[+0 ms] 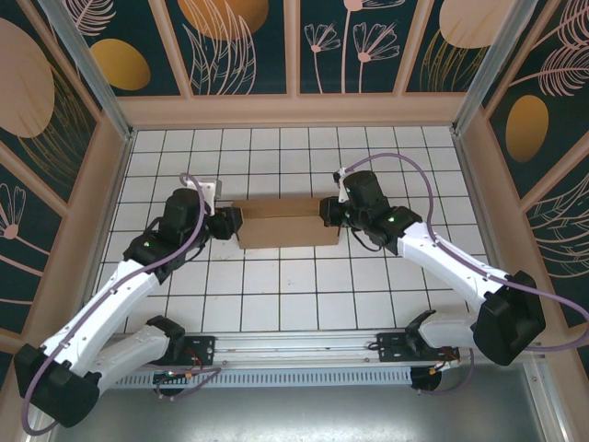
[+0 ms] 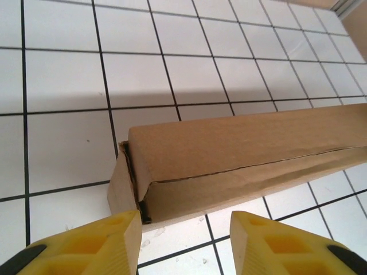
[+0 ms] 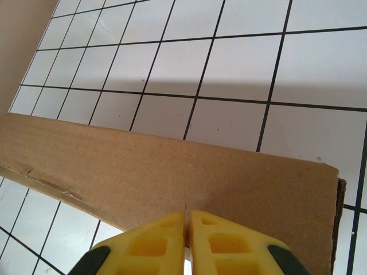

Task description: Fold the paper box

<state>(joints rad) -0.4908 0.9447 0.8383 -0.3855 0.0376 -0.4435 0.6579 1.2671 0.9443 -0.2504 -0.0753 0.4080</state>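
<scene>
The paper box (image 1: 287, 221) is a plain brown cardboard box, folded up into a long shallow shape, lying across the middle of the tiled table. My left gripper (image 1: 230, 223) is at its left end. In the left wrist view this gripper (image 2: 185, 220) stands open, its yellow fingers (image 2: 109, 243) just short of the box (image 2: 241, 149), whose end flap gapes slightly at the corner. My right gripper (image 1: 329, 214) is at the box's right end. In the right wrist view this gripper (image 3: 187, 213) is shut at the near edge of the box (image 3: 172, 166), with a thin cardboard edge between its pads.
A small white bracket (image 1: 207, 189) sits on the left arm's wrist. Wooden-framed walls (image 1: 294, 110) close the table at the back and sides. A metal rail (image 1: 304, 345) runs along the near edge between the arm bases.
</scene>
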